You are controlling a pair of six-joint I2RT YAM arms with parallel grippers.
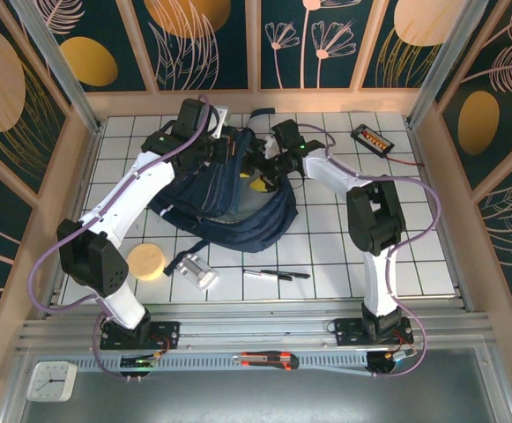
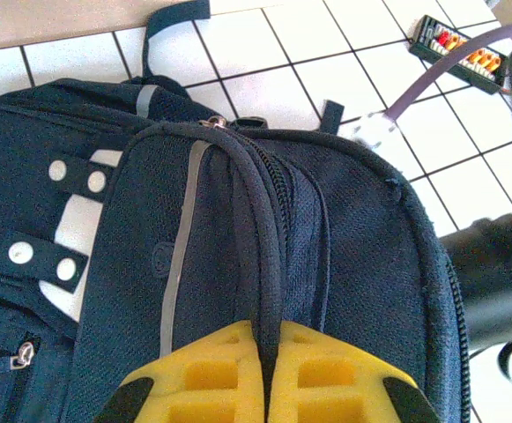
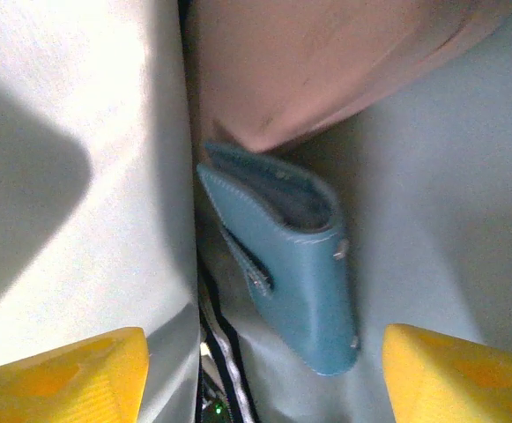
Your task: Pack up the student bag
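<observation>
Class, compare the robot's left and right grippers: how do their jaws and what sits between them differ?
The left gripper is shut; the right gripper is open. The left gripper pinches a dark fabric ridge on the outside of the student bag; the right gripper grips nothing, a blue pouch lying loose between its spread fingers. Both have yellow fingers and are at the bag.

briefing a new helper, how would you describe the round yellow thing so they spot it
Find the student bag, the big navy backpack mid-table. Look to its near-left, toward the left arm. The yellow disc lies there, round and flat, unlike the silvery object beside it.
</observation>
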